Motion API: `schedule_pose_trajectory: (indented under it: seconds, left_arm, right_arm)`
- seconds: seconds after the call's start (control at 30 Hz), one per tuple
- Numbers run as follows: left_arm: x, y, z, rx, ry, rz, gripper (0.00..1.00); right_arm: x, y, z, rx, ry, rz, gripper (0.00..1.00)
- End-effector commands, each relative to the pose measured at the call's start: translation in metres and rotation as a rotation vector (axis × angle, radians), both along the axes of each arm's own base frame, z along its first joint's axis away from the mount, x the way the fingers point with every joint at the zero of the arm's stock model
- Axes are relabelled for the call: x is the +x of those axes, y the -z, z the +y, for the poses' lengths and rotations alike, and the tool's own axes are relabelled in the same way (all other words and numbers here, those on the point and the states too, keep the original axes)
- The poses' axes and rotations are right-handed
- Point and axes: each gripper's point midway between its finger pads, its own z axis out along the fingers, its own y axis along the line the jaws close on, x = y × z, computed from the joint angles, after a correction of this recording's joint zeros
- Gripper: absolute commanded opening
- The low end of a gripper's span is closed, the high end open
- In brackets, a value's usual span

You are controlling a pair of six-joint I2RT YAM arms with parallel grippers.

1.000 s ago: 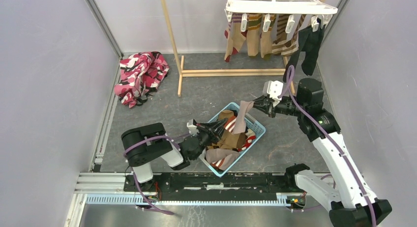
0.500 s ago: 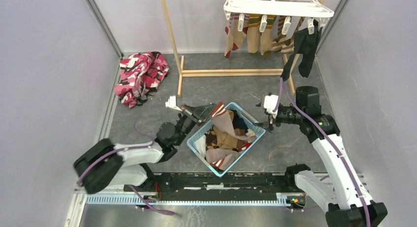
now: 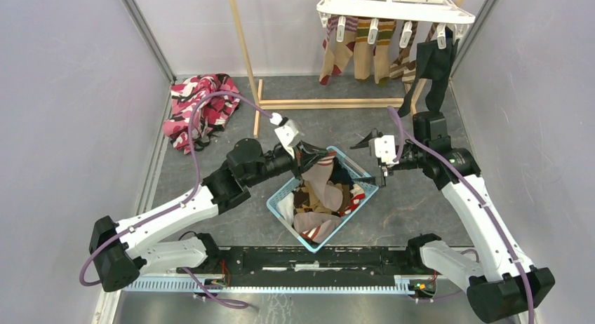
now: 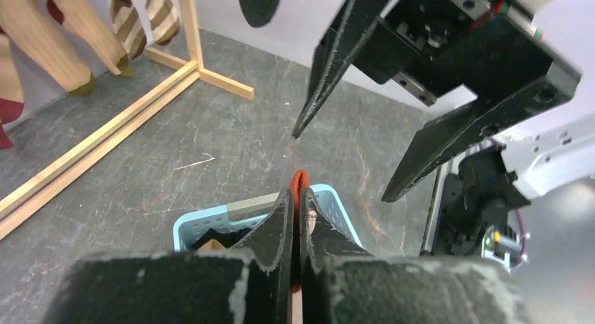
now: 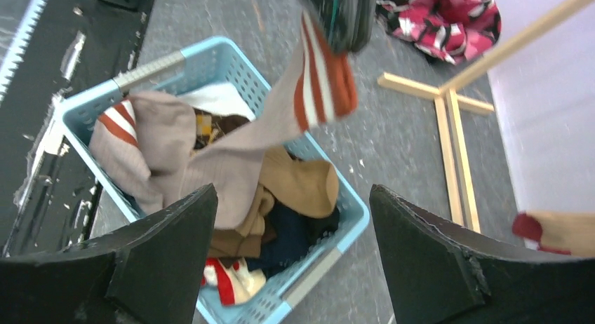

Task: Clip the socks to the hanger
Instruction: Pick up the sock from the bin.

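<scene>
1. We are looking at a grey desk [image 3: 309, 131] that is carrying everything between pale side walls.
2. A thin wooden frame stand [image 3: 242, 43] is rising at the far side, and its base bars are lying flat on the desk.
3. The white hanger [image 3: 393, 5] is hanging at the top right. Its clips are holding a row of socks: tan and brown-striped socks [image 3: 335, 50] are dangling side by side, and a black sock [image 3: 431, 64] is hanging at the right end.
4. A pink, red and black patterned cloth [image 3: 200, 106] is lying crumpled at the far left, well apart from the hanger.
5. A light blue mesh basket [image 3: 356, 170] is sitting near the middle of the desk between the two arms. More socks are piling up in it, among them tan, dark and red-and-white striped ones.
6. A grey sock with a red-white striped cuff [image 5: 281, 127] is stretching from that pile up to the left tool, with its lower part trailing into the basket.
7. The left tool [image 4: 295, 194] is pinching the cuff of that grey sock above the basket's far-left corner, its jaws pressing tight together on the fabric.
8. The right tool [image 5: 293, 192] is hovering over the basket's right side with its jaws spread wide. It is gripping nothing and staying clear of the lifted sock.
</scene>
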Motion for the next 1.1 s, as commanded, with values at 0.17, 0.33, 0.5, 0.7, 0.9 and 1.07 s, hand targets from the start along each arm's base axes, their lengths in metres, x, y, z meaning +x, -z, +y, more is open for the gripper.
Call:
schedule_pose_trajectory:
  seconds: [0.17, 0.33, 0.5, 0.7, 0.9, 1.07]
  left_arm:
    - [-0.023, -0.019, -0.03, 0.032, 0.167, -0.183, 0.02]
    - [-0.027, -0.022, -0.038, -0.007, 0.171, -0.182, 0.02]
    - [-0.027, -0.027, -0.036, -0.07, 0.154, -0.154, 0.02]
    - [-0.029, -0.023, -0.037, -0.087, 0.159, -0.128, 0.02]
    - [-0.023, -0.018, -0.03, -0.123, 0.104, -0.076, 0.13]
    - [-0.033, -0.021, -0.009, -0.154, 0.091, -0.111, 0.58]
  right_arm:
    - [-0.006, -0.024, 0.035, 0.119, -0.046, 0.072, 0.83]
    - [-0.011, -0.014, 0.036, 0.126, -0.052, 0.11, 0.76]
    - [-0.013, -0.004, 0.034, 0.124, -0.043, 0.122, 0.67]
    - [-0.023, -0.012, 0.036, 0.153, -0.09, 0.118, 0.26]
    - [-0.031, -0.016, 0.032, 0.167, -0.123, 0.078, 0.0]
    - [-0.028, -0.006, 0.018, 0.119, -0.1, -0.018, 0.0]
